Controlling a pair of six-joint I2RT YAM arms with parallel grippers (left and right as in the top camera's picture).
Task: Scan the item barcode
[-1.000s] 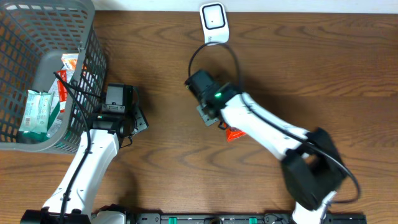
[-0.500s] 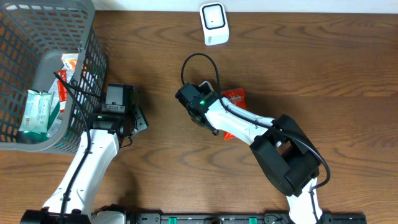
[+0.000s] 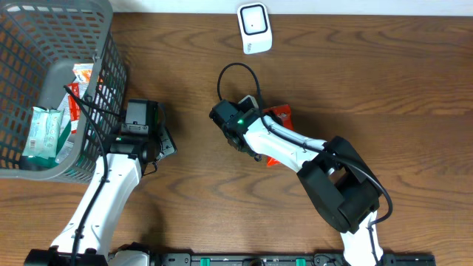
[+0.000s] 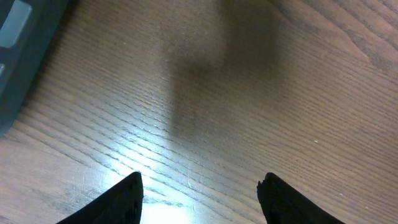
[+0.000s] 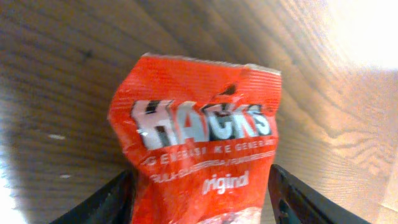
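1. While its two black fingers (image 4: 127, 199) stand well apart over bare wood, the left gripper (image 4: 200, 202) holds nothing and touches nothing
2. On the right gripper (image 5: 200, 199) the black fingers (image 5: 121, 199) are spread wide, one on each side of the crinkled red foil snack packet (image 5: 199, 124) printed "HACKS" and "original"; each finger sits just beside a packet edge, and I cannot tell whether they press it
3. That red packet lies on the brown wooden table (image 3: 384, 81), under the right wrist and near the middle; the small white barcode scanner (image 3: 253, 28) sits well apart from it at the far edge
4. At the far left corner stands the grey plastic mesh basket (image 3: 111, 59), just beside the left gripper; in it lie a pale green and white wrapped packet (image 3: 43, 133) and a red and white packet (image 3: 80, 77), the latter near the wall that faces the arm
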